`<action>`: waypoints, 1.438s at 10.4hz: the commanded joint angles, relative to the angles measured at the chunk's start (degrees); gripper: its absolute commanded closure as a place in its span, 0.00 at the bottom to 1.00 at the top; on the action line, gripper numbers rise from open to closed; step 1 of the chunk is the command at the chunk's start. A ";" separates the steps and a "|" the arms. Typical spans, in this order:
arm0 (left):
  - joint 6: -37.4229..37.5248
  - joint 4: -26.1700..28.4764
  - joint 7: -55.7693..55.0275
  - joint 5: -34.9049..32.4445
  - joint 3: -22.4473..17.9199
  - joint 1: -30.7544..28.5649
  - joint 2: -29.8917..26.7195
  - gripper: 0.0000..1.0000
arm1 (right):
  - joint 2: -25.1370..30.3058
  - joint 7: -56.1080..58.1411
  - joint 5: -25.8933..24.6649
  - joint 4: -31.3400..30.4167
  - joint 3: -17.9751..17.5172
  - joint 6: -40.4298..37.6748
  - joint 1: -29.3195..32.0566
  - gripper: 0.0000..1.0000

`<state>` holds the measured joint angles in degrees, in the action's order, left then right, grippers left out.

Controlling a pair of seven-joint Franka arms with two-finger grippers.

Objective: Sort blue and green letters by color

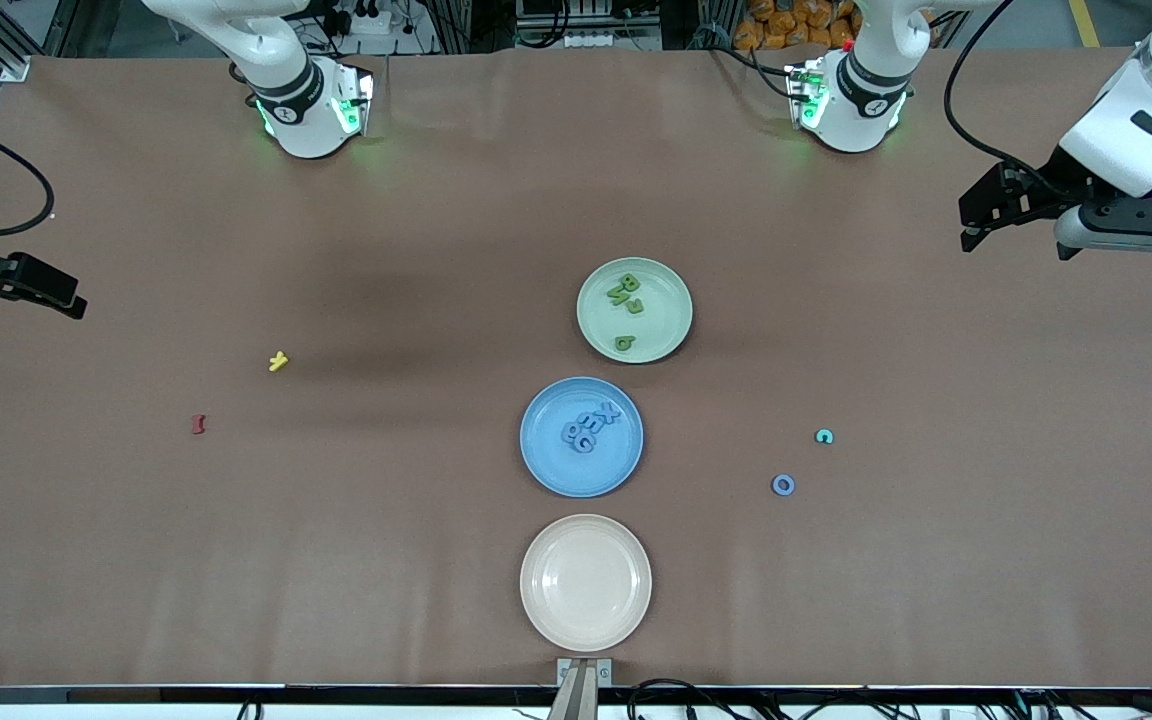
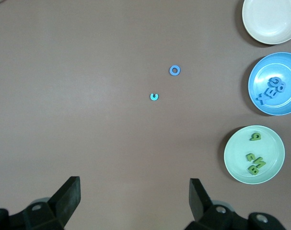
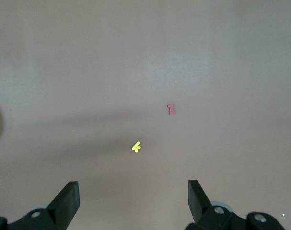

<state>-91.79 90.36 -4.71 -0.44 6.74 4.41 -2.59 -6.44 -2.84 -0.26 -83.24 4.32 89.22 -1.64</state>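
Several green letters [image 1: 626, 292] lie in the pale green plate [image 1: 661, 300], and several blue letters [image 1: 588, 428] lie in the blue plate [image 1: 556, 465]. A blue ring-shaped letter [image 1: 783, 485] and a small teal letter [image 1: 824, 436] lie loose on the table toward the left arm's end. The left wrist view shows the ring [image 2: 174, 70] and the teal letter [image 2: 154, 97] well ahead of my left gripper [image 2: 134, 191], which is open and empty. My left gripper [image 1: 971, 225] hangs over that end of the table. My right gripper [image 3: 133, 194] is open and empty over the right arm's end [image 1: 61, 295].
An empty cream plate [image 1: 586, 582] sits nearest the front camera, in line with the other two plates. A yellow letter [image 1: 278, 361] and a red letter [image 1: 199, 424] lie toward the right arm's end. The brown mat covers the whole table.
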 commanded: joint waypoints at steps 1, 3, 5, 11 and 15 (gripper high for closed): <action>1.26 -1.15 1.20 0.96 0.11 -0.45 0.39 0.00 | 0.55 -0.06 -0.09 -0.52 -0.01 0.07 -0.20 0.00; 1.26 -1.24 0.67 1.40 -0.06 -0.98 0.92 0.00 | 0.46 -0.15 -0.09 -0.52 -0.01 0.07 -0.20 0.00; 1.26 -1.24 0.58 1.31 -0.33 -0.98 0.83 0.00 | 0.46 -0.06 -0.09 -0.52 -0.01 0.07 -0.11 0.00; 1.62 -0.80 1.28 1.23 -0.42 -1.16 0.92 0.00 | 0.46 -0.06 -0.09 -0.61 -0.01 0.16 -0.11 0.00; 1.53 -1.06 0.76 1.31 0.11 -0.54 0.83 0.00 | 0.55 -0.06 -0.09 -0.61 -0.01 0.16 -0.11 0.00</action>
<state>-91.27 90.36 -4.71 -0.41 6.88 3.88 -1.96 -6.44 -2.84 -0.26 -83.36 4.31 89.24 -1.65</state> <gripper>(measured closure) 0.000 0.000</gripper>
